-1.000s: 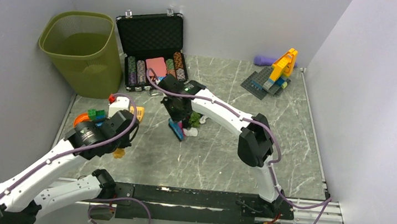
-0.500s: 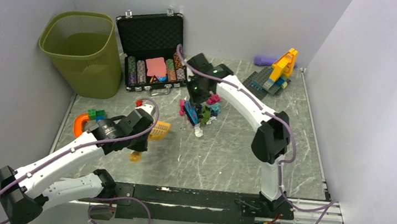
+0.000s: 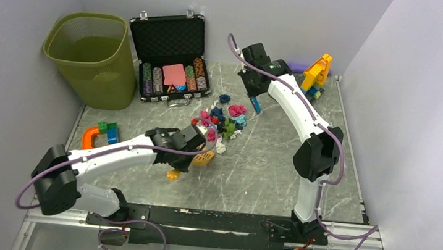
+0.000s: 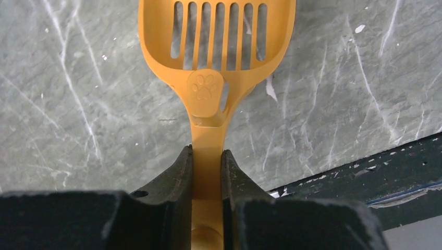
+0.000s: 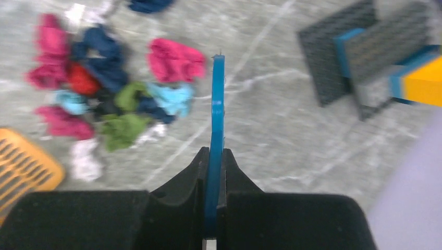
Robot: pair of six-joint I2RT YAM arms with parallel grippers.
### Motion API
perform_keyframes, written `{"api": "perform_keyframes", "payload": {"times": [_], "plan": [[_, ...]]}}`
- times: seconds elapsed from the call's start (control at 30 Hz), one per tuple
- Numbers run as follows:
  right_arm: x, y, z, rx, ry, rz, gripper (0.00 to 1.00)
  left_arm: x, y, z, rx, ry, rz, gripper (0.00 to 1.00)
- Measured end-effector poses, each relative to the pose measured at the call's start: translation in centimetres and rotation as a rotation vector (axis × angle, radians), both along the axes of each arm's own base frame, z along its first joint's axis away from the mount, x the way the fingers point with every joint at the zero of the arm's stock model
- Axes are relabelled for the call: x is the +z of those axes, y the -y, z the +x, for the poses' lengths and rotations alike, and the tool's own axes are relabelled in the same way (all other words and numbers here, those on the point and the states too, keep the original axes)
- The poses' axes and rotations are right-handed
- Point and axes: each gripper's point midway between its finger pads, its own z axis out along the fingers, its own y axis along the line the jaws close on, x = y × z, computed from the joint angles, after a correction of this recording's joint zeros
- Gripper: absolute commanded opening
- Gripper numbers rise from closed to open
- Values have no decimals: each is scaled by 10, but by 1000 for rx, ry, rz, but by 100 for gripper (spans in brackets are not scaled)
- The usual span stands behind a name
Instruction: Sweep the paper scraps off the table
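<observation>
From above, the paper scraps [image 3: 222,121] lie in a loose cluster of pink, red, dark blue, green and white wads near the middle of the surface [image 3: 265,160], in front of the open black case [image 3: 171,51], with the green bin [image 3: 89,55] at the far left. The left end effector [image 3: 195,149] sits just near-left of the cluster, pinching an orange scoop [image 3: 204,158] whose slotted head lies close to the nearest white wad. The right end effector [image 3: 254,95] is on the far-right side of the cluster, pressed together on a thin blue blade [image 3: 256,106] that hangs just right of the scraps, so the wads lie between the two tools.

At the left wrist, the fingers [image 4: 180,172] clamp the scoop's handle from both sides, and its head [image 4: 216,41] lies over bare marbled surface [image 4: 78,104]; no scraps show here.

At the right wrist, the jaws grip the blue blade [image 5: 216,114] edge-on. The scraps [image 5: 104,99] lie left of the blade, the closest pink and light blue wads just beside it. A corner of the orange scoop [image 5: 23,161] shows beyond them at lower left, and the brick model [image 5: 365,57] is at upper right.
</observation>
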Motion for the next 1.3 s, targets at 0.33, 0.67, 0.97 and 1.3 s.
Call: {"api": "perform_keyframes", "payload": {"times": [0.33, 0.67, 0.97, 1.3], "plan": [[-59, 33, 34, 71, 18, -351, 0, -11, 22, 8, -50, -1, 67, 0], [-111, -14, 1, 311, -121, -278, 0, -10, 29, 15, -61, 3, 77, 0], [-99, -77, -82, 591, -177, -112, 0, -11, 27, 36, -39, 11, 35, 0], [-91, -90, -117, 638, -248, 30, 0, -18, 28, 45, -64, 24, 47, 0]]}}
